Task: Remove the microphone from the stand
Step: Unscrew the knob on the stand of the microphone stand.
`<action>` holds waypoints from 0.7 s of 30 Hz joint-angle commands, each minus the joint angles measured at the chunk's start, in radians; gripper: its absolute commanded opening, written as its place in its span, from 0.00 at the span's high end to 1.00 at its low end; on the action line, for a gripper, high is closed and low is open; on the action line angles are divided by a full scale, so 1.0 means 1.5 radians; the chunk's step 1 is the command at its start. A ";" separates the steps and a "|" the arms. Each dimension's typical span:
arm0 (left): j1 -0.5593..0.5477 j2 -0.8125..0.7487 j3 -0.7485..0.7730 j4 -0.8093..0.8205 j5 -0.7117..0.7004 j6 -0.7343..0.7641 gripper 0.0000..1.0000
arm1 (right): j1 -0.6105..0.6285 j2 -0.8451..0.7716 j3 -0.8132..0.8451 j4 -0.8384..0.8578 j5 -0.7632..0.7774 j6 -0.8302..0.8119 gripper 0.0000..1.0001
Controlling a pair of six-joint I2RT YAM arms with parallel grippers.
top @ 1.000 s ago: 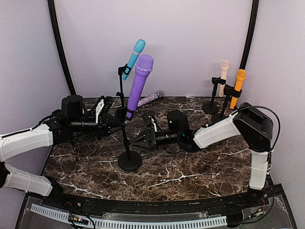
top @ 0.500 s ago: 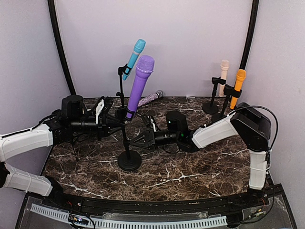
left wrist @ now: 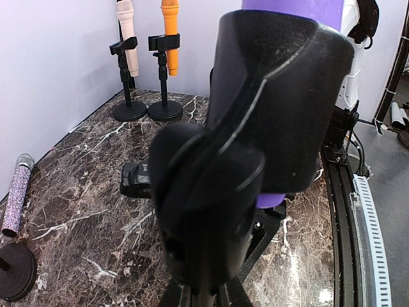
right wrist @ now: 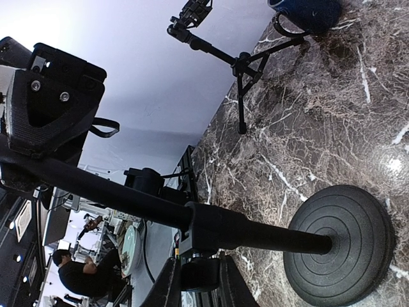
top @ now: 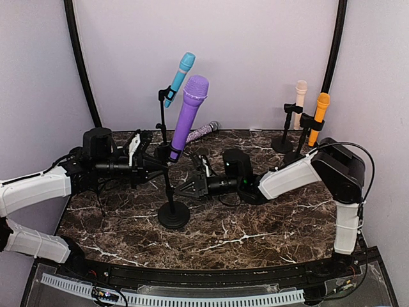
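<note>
The purple microphone (top: 188, 115) sits tilted in the black clip (top: 165, 152) of the middle stand, whose round base (top: 174, 215) rests on the marble table. My left gripper (top: 160, 164) reaches in from the left and is shut on the stand just under the clip. In the left wrist view the clip (left wrist: 255, 115) fills the frame, with the purple microphone (left wrist: 294, 9) poking out above it. My right gripper (top: 181, 188) comes from the right, shut on the knob collar of the pole (right wrist: 128, 195) above the base (right wrist: 339, 246).
A blue microphone (top: 179, 80) on its stand rises behind the purple one. Cream (top: 299, 102) and orange (top: 318, 118) microphones stand at the back right. A glittery microphone (top: 201, 132) lies flat at the back wall. Walls close in on three sides.
My right gripper has closed on the stand's pole collar. The purple microphone's head has leaned slightly to the right. The left arm has stayed put.
</note>
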State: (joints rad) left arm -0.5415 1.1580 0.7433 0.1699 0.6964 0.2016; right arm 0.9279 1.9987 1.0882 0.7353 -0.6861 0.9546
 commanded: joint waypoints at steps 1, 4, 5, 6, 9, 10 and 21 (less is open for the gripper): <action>-0.003 -0.007 0.010 0.010 -0.010 0.015 1.00 | 0.013 -0.053 -0.015 -0.045 0.073 -0.097 1.00; -0.002 -0.006 0.010 0.009 -0.010 0.015 1.00 | 0.024 -0.077 -0.010 -0.104 0.124 -0.152 1.00; -0.003 -0.004 0.010 0.008 -0.011 0.015 1.00 | 0.028 -0.085 -0.008 -0.121 0.143 -0.169 1.00; -0.003 -0.004 0.011 0.008 -0.010 0.016 1.00 | 0.033 -0.091 -0.005 -0.138 0.160 -0.191 1.00; -0.003 -0.001 0.012 0.007 -0.011 0.016 1.00 | 0.044 -0.104 0.000 -0.178 0.212 -0.230 1.00; -0.003 -0.001 0.012 0.007 -0.011 0.015 1.00 | 0.047 -0.106 -0.001 -0.186 0.235 -0.240 1.00; -0.002 0.009 0.013 0.003 -0.012 0.016 1.00 | 0.107 -0.128 -0.001 -0.248 0.420 -0.333 1.00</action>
State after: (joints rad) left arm -0.5480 1.1671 0.7471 0.1719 0.6956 0.2150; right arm 1.0584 1.8355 1.0790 0.4175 -0.2356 0.5419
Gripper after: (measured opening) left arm 0.115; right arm 0.142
